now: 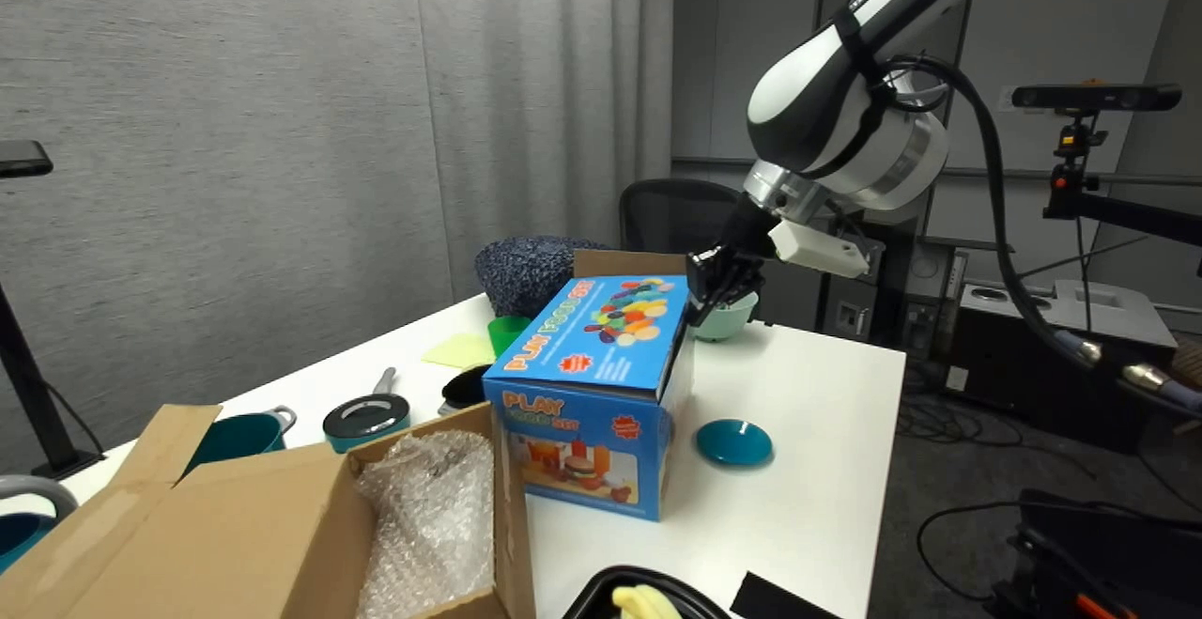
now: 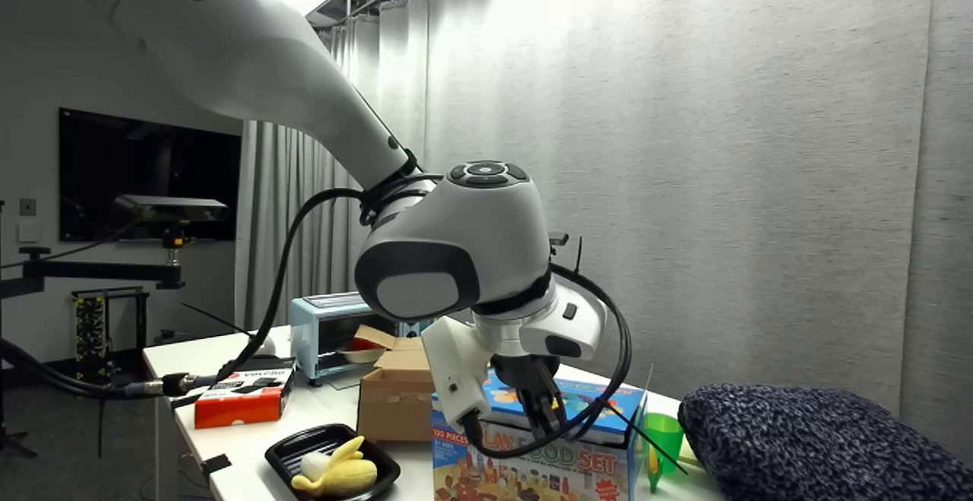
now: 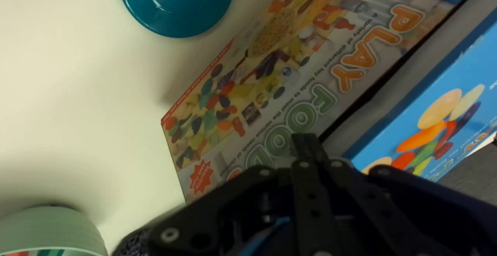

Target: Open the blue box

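Observation:
The blue box [image 1: 587,356] stands on the white table, with colourful food pictures on its sides and top. It also shows in an exterior view [image 2: 532,478] and the wrist view [image 3: 446,85]. Its lid lies over the top. A dark gap runs between the lid's edge and the printed side. A brown cardboard flap [image 1: 629,264] stands up at its far end. My gripper [image 3: 309,137] is shut, fingertips together with nothing seen between them. It is at the printed side close to the gap, pointing down in an exterior view [image 2: 553,429]. Whether the tips touch the box, I cannot tell.
A brown carton [image 1: 263,525] with bubble wrap is beside the box. A teal lid [image 1: 733,442], a mint bowl [image 1: 725,323], a black tray [image 2: 389,478], a green cup [image 2: 665,440] and a dark cushion [image 2: 821,432] are around it. Teal pots [image 1: 239,439] stand behind the carton.

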